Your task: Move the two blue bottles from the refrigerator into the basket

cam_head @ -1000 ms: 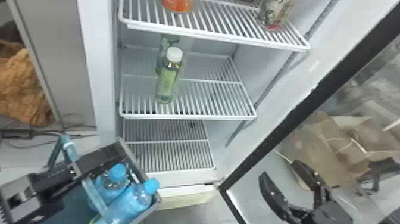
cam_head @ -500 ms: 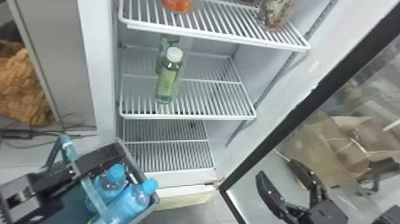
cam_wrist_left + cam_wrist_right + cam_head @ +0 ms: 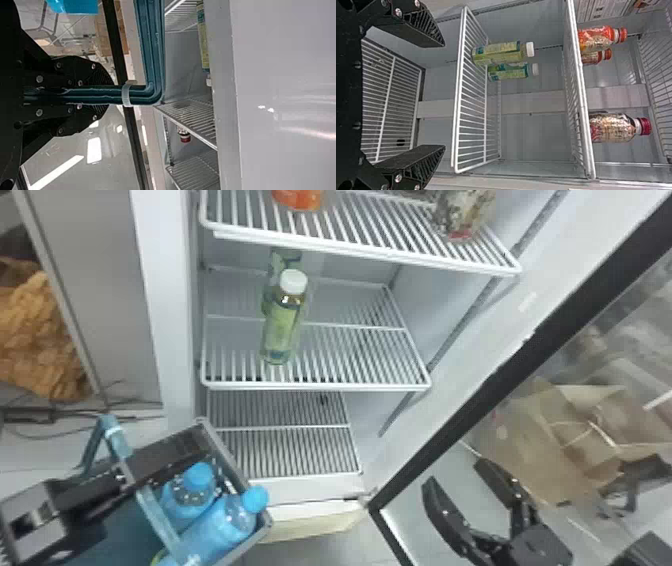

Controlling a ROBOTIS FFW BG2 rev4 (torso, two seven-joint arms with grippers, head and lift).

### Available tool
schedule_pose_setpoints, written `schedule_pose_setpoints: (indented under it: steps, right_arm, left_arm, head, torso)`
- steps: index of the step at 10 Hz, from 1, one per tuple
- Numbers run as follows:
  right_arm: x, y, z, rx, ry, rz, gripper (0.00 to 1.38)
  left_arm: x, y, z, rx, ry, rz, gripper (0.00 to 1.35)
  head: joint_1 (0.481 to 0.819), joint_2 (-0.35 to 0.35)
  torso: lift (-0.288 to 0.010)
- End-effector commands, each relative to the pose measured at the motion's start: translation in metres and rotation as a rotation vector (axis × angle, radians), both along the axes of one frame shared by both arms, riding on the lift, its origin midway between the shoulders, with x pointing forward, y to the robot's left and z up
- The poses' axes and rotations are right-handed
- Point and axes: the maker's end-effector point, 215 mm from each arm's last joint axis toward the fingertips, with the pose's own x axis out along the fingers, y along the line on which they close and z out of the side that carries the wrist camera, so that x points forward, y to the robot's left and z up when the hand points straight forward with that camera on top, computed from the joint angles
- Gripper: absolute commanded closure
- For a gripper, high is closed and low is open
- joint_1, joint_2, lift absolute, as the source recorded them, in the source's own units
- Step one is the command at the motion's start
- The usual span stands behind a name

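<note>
My left gripper (image 3: pixel 117 477) is shut on the teal handle of the basket (image 3: pixel 262 522); in the left wrist view too, the left gripper (image 3: pixel 107 95) clamps the handle (image 3: pixel 156 51). Inside the basket, at lower left of the head view, two blue bottles lean side by side: one blue bottle (image 3: pixel 182 502) nearer the gripper, the other blue bottle (image 3: pixel 217 522) with its cap by the rim. Right of the refrigerator opening, before the glass door, the right gripper (image 3: pixel 456 474) is open and holds nothing. In the right wrist view the right gripper (image 3: pixel 443 96) faces the wire shelves, fingers wide apart.
Two green bottles (image 3: pixel 281 332) stand one behind the other on the refrigerator's middle shelf (image 3: pixel 350 355). An orange-red bottle (image 3: pixel 299 197) and a patterned bottle (image 3: pixel 462 212) are on the shelf above. The open door's dark frame (image 3: pixel 480 390) slants along the right, with cardboard (image 3: pixel 565 440) beyond.
My right gripper has shifted slightly left in the head view, still open. The left gripper, basket and blue bottles have hardly moved.
</note>
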Motion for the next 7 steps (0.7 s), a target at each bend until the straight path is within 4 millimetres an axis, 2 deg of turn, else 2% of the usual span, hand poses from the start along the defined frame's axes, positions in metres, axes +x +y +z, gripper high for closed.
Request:
schedule_pose_setpoints:
  steps: [1, 7]
  right_arm:
    - [0.0027, 0.0053, -0.0019, 0.013, -0.002, 0.010, 0.16]
    - [0.0045, 0.0067, -0.0050, 0.038, -0.002, 0.009, 0.16]
  left_arm:
    - [0.0005, 0.0008, 0.0000, 0.003, -0.002, 0.000, 1.19]
    - [0.0002, -0.0002, 0.0012, -0.001, -0.003, -0.002, 1.19]
  head:
    - [0.695, -0.350]
    - [0.695, -0.350]
  torso:
    - [-0.216]
    - [-0.216]
